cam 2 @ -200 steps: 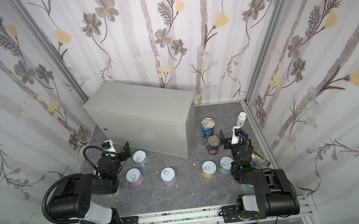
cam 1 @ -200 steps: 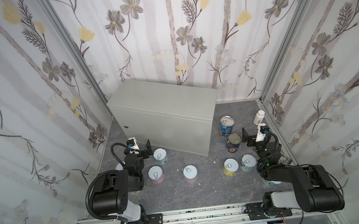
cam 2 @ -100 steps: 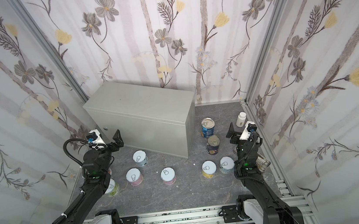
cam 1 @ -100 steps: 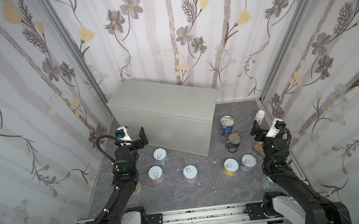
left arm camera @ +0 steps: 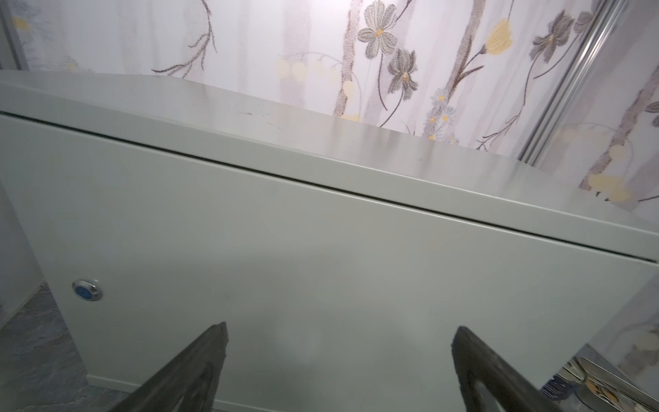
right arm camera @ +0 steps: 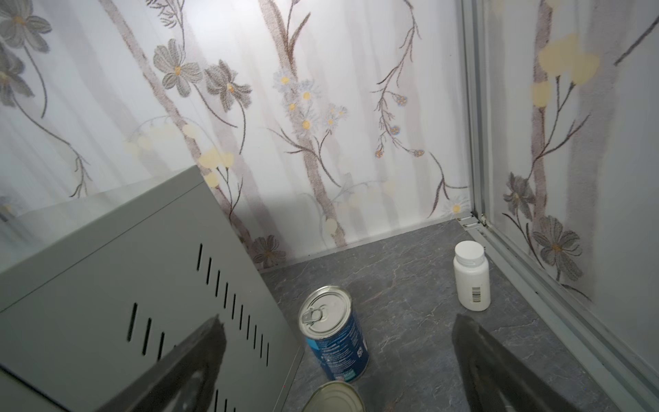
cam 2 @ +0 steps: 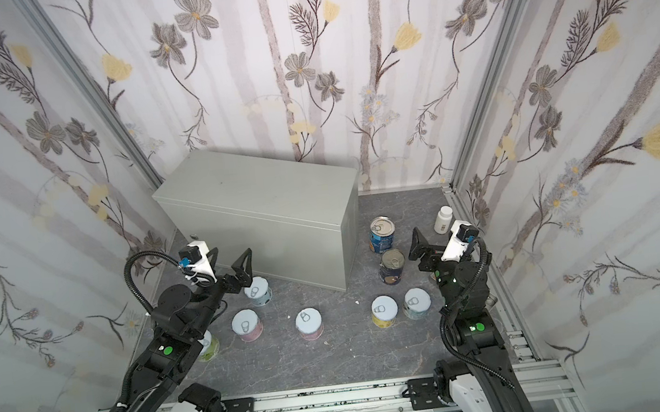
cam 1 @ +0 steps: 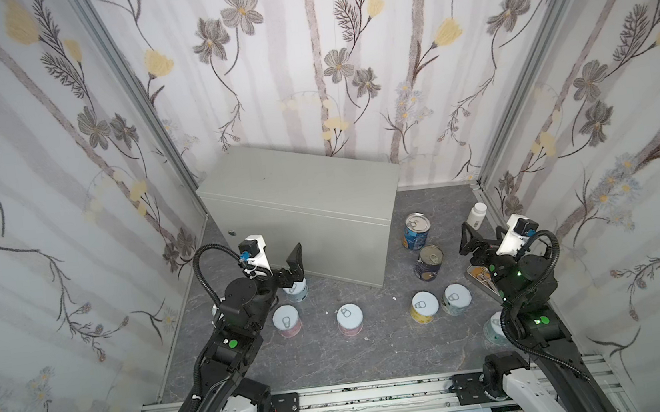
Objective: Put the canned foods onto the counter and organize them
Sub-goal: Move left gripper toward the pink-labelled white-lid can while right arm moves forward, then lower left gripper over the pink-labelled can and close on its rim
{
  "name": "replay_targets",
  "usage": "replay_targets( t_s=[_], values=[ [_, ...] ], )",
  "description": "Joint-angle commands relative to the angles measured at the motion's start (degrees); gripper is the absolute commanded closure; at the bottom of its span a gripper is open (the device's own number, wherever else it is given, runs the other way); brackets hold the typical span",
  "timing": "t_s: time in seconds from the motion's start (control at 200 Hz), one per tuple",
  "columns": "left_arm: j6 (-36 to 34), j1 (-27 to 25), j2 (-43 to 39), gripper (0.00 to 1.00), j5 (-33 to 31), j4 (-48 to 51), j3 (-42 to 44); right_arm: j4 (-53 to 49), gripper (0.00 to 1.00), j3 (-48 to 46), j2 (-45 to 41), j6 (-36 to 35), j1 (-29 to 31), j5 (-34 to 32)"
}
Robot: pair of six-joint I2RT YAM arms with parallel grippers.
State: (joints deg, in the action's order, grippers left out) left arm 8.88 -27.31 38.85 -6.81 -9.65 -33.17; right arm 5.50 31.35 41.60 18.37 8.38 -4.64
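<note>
We find the counter at the back wall; the canned foods stand on the floor in front of and beside it. Our arms half-hide a pale blue can, a yellowish can and a pale can. Only the lid of the navy can shows in the right wrist view. The left gripper and right gripper spread their fingers wide, holding and touching nothing.

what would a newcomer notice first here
The large grey counter at the back stands out, with no can on its top. The short pastel cans stand scattered on the dark floor in front of it, two taller cans beside its right end. The left gripper and right gripper hang open, holding nothing.
</note>
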Motion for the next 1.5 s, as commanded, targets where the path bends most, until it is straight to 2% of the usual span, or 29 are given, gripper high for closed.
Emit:
replay_targets(
  t_s=[0.0,0.165,0.305,0.4,0.665,0.824,1.204,1.494],
  values=[
    [1.89,-4.60,-1.06,0.00,-5.27,5.47,0.69,-11.81,0.00,2.05,-0.21,0.00,3.30,1.55],
    [1.84,-13.12,1.18,0.00,-9.91,8.04,1.43,-17.36,0.00,3.10,-0.21,0.71,10.16,1.17],
    [2.73,-21.28,5.50,0.00,-14.06,8.33,3.36,-17.62,0.00,0.95,-0.03,2.49,18.02,-0.78],
    [4.51,-24.45,8.38,0.00,-14.85,8.24,4.86,-16.02,0.00,-2.49,-0.53,3.65,22.51,-3.37],
    [8.43,-27.15,10.90,0.00,-10.84,6.64,9.18,-11.36,0.00,-10.70,-5.52,7.63,25.62,-1.63],
    [6.10,-28.36,12.09,0.00,-3.39,1.02,12.17,-11.33,0.00,-11.76,-7.10,7.71,25.70,-1.90],
    [7.92,-29.56,14.54,0.00,-1.05,-4.41,15.34,-11.09,0.00,-10.88,-10.67,10.28,25.65,2.10],
    [7.29,-31.85,23.48,0.00,-1.59,-4.45,12.96,-14.16,0.00,-9.73,-13.65,10.19,25.61,1.26]
  ],
)
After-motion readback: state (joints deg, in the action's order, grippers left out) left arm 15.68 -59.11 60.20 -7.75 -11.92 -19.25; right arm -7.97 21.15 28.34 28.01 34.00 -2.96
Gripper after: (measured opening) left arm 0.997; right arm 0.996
